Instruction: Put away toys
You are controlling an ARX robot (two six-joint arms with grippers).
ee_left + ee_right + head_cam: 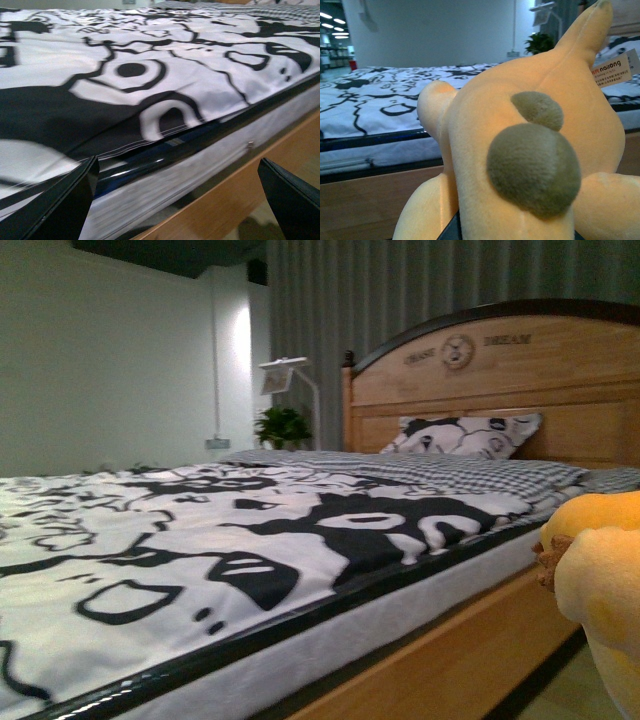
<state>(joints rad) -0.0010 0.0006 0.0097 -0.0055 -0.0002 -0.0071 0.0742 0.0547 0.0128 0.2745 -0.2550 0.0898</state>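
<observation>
The bed [450, 660] fills most of the front view, with a black-and-white patterned cover [200, 540] spread over it and a pillow [460, 435] against the wooden headboard [500, 380]. The plush toy [600, 570] is off the bed, in the air beside its side rail and at mattress height. The right gripper [515, 232] is clamped on the toy's lower body, with only dark slivers showing. The left gripper [178, 160] is spread apart and empty at the mattress edge. A paper label [615, 67] hangs from the toy. Status: pickup done, stowing outstanding — no storage place is visible.
</observation>
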